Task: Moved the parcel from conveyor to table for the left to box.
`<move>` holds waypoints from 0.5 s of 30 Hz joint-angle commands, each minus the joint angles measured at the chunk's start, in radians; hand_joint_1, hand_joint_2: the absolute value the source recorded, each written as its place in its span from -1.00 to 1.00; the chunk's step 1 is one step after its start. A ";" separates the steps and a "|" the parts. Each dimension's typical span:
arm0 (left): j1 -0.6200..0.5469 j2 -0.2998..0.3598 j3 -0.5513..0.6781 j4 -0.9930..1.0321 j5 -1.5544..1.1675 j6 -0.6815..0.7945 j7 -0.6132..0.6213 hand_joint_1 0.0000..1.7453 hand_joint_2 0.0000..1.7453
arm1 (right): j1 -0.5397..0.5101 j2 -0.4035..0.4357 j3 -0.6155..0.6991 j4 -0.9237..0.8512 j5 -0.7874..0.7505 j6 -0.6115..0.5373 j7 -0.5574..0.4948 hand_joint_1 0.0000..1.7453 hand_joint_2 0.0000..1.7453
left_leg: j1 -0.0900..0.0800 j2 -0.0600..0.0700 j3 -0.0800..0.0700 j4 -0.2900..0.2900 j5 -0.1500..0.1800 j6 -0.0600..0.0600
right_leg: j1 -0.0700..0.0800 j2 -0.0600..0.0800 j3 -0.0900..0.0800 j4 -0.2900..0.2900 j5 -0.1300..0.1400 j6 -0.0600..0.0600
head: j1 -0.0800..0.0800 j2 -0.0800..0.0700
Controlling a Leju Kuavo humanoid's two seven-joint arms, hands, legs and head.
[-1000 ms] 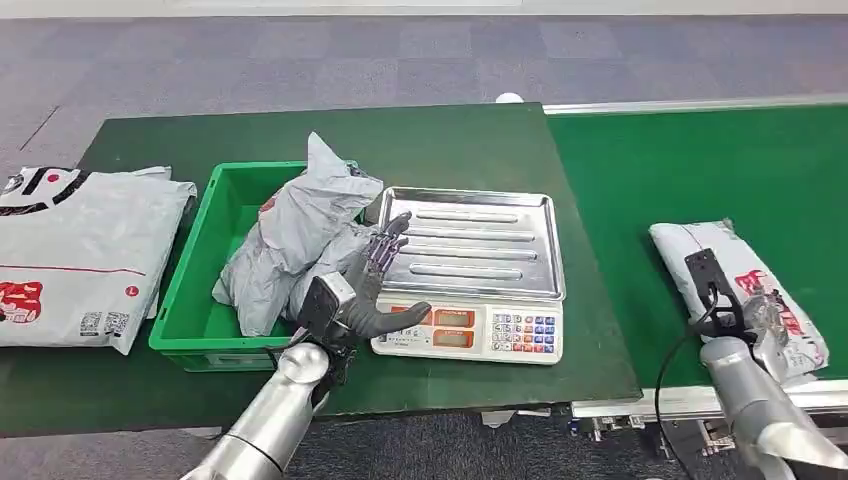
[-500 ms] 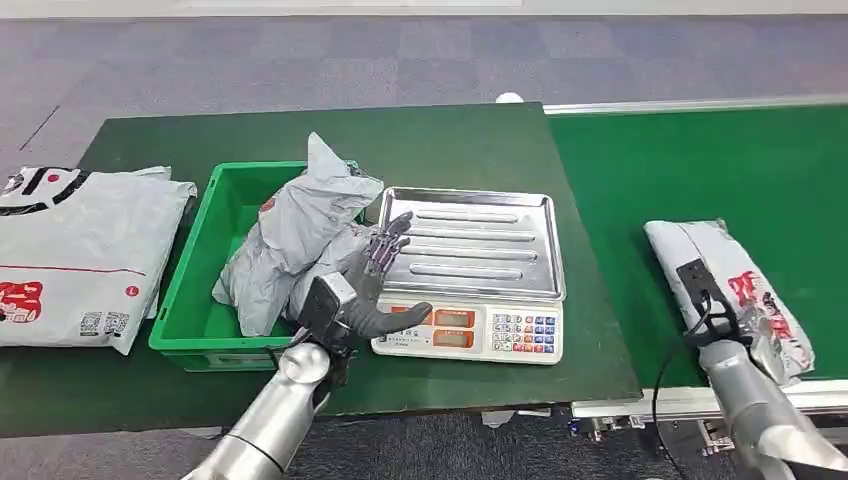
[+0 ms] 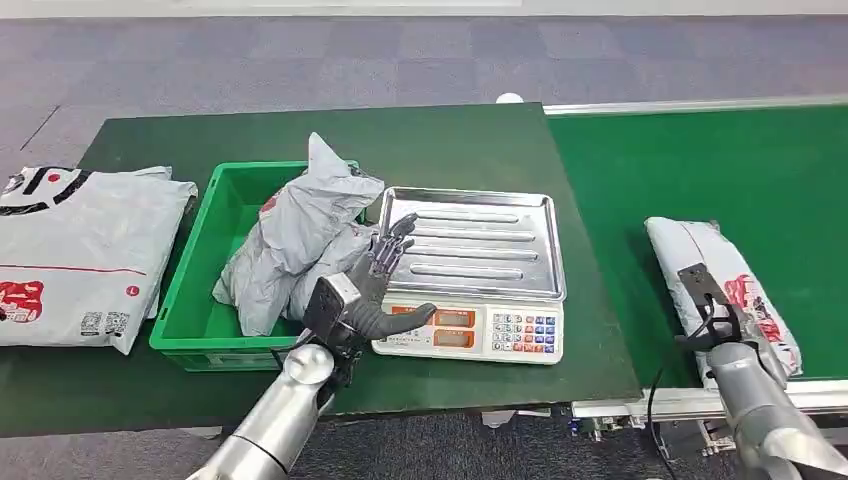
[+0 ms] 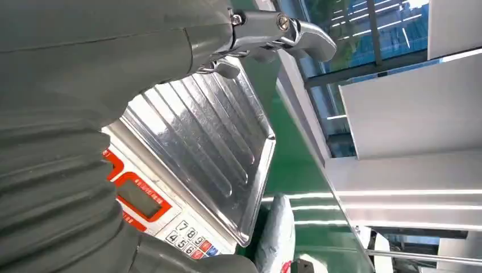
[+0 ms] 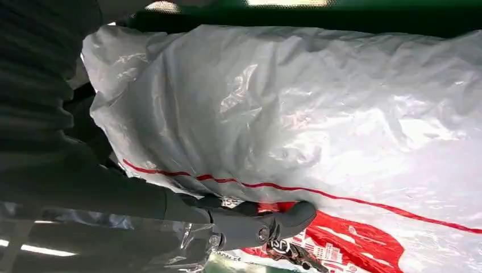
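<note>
Our right hand point(image 3: 735, 325) rests on the parcel point(image 3: 722, 285) lying on the conveyor point(image 3: 700, 160), thumb point(image 5: 256, 224) against it; we cannot tell whether it grips. Our left hand point(image 3: 365, 290) hovers spread beside the scale point(image 3: 470, 265).

A white, crinkled plastic mailer parcel with red print point(image 3: 722, 290) lay flat on the green conveyor belt point(image 3: 700, 170), lower right of frame.
</note>
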 commanded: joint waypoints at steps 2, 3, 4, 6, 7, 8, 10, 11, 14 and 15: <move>-0.033 0.000 0.031 0.052 -0.003 0.001 0.010 -1.00 1.00 | -0.041 0.031 -0.088 0.050 0.004 0.024 -0.025 1.00 1.00 | 0.001 0.003 0.003 -0.001 -0.001 -0.001 | 0.001 0.002 0.003 -0.002 0.000 -0.002 | 0.000 0.000; -0.033 0.000 0.031 0.052 -0.003 0.001 0.010 -1.00 1.00 | -0.041 0.031 -0.088 0.050 0.004 0.024 -0.025 1.00 1.00 | 0.001 0.002 0.002 0.000 0.000 -0.001 | 0.001 0.001 0.002 -0.001 0.000 -0.001 | 0.000 0.000; -0.033 0.000 0.031 0.052 -0.003 0.001 0.010 -1.00 1.00 | -0.041 0.031 -0.088 0.050 0.004 0.024 -0.025 1.00 1.00 | 0.001 0.003 0.003 -0.001 0.000 -0.001 | 0.001 0.002 0.003 -0.002 0.001 -0.002 | 0.000 0.000; -0.033 0.000 0.031 0.052 -0.003 0.001 0.010 -1.00 1.00 | -0.041 0.031 -0.088 0.050 0.004 0.024 -0.025 1.00 1.00 | 0.001 0.002 0.001 -0.001 0.000 0.000 | 0.001 0.001 0.001 -0.001 0.000 -0.001 | 0.000 0.000; -0.033 0.000 0.031 0.052 -0.003 0.001 0.010 -1.00 1.00 | -0.041 0.031 -0.088 0.050 0.004 0.024 -0.025 1.00 1.00 | 0.001 0.003 0.003 -0.001 0.000 -0.001 | 0.001 0.002 0.003 -0.002 0.000 -0.002 | 0.000 0.000; -0.033 0.000 0.031 0.052 -0.003 0.001 0.010 -1.00 1.00 | -0.041 0.031 -0.088 0.050 0.004 0.024 -0.025 1.00 1.00 | 0.001 0.002 0.002 -0.001 0.000 -0.001 | 0.001 0.001 0.002 -0.001 0.000 -0.001 | 0.000 0.000; -0.033 0.000 0.031 0.052 -0.003 0.001 0.010 -1.00 1.00 | -0.041 0.031 -0.088 0.050 0.004 0.024 -0.025 1.00 1.00 | 0.001 0.003 0.003 -0.001 -0.001 -0.001 | 0.001 0.002 0.003 -0.002 0.000 -0.002 | 0.000 0.000; -0.033 0.000 0.031 0.052 -0.003 0.001 0.010 -1.00 1.00 | -0.041 0.031 -0.088 0.050 0.004 0.024 -0.025 1.00 1.00 | 0.001 0.003 0.003 -0.001 -0.001 -0.001 | 0.001 0.002 0.002 -0.001 0.000 -0.002 | 0.000 0.000; -0.033 0.000 0.031 0.052 -0.003 0.001 0.010 -1.00 1.00 | -0.041 0.031 -0.088 0.050 0.004 0.024 -0.025 1.00 1.00 | 0.001 0.002 0.002 -0.001 0.000 0.000 | 0.001 0.001 0.002 -0.001 0.000 -0.001 | 0.000 0.000; -0.033 0.001 0.032 0.050 -0.003 0.001 0.010 -1.00 1.00 | -0.041 0.030 -0.087 0.050 0.008 0.026 -0.031 1.00 1.00 | 0.001 0.002 0.002 -0.001 0.000 0.000 | 0.001 0.001 0.002 -0.001 0.000 -0.001 | 0.000 0.000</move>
